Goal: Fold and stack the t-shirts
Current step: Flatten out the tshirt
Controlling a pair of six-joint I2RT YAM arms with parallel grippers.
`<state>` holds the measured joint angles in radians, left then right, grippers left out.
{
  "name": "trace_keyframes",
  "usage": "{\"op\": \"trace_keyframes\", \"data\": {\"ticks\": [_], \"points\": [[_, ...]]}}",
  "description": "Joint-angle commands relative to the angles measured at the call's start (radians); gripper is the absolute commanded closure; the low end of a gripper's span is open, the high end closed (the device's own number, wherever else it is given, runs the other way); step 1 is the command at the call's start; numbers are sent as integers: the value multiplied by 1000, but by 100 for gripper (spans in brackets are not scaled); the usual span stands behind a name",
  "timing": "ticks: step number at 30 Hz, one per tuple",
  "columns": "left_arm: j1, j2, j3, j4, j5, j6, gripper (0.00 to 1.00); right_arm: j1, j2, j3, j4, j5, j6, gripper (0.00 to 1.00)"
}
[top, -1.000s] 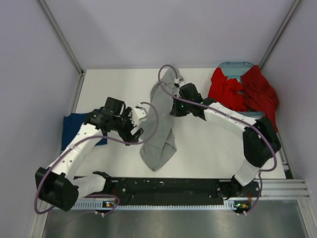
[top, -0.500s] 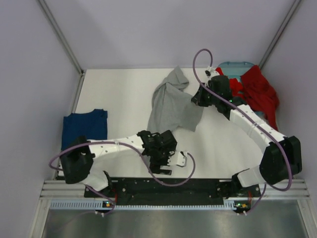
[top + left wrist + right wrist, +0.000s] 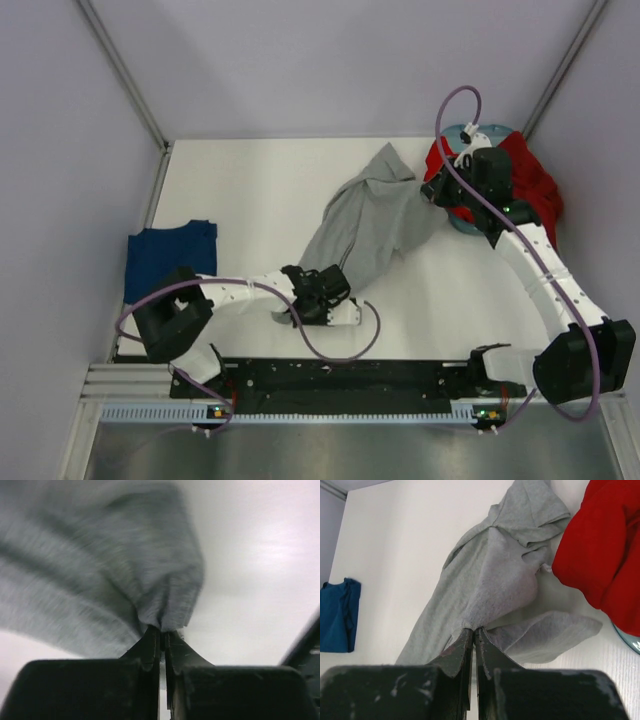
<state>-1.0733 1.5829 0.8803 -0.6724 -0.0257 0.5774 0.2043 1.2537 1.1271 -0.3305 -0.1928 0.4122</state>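
The heather grey t-shirt is stretched diagonally across the white table between both grippers. My left gripper is low near the front edge, shut on the shirt's near end; the left wrist view shows grey cloth bunched at the closed tips. My right gripper is at the back right, shut on a fold of the same shirt at its tips. The dark navy t-shirt lies folded at the far left. Red t-shirts are heaped at the back right.
A teal basket sits under the red heap, its rim showing in the right wrist view. The black base rail runs along the near edge. Slanted frame posts stand at the back corners.
The left gripper has swung from mid-left to the front and closed on the grey shirt's near end. The right arm has carried the shirt's far end rightward toward the basket, stretching it out.
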Motion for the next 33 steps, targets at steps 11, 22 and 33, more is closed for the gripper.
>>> {"op": "trace_keyframes", "data": {"ticks": [11,22,33], "points": [[601,-497,411,-208,-347,50,100,-37,-348,243,-226,16,-96,100],[601,-678,684,-329,-514,33,100,-39,-565,393,-375,-63,-70,100],[711,-376,682,2,-539,92,100,-37,-207,339,-69,-113,-27,100]]}}
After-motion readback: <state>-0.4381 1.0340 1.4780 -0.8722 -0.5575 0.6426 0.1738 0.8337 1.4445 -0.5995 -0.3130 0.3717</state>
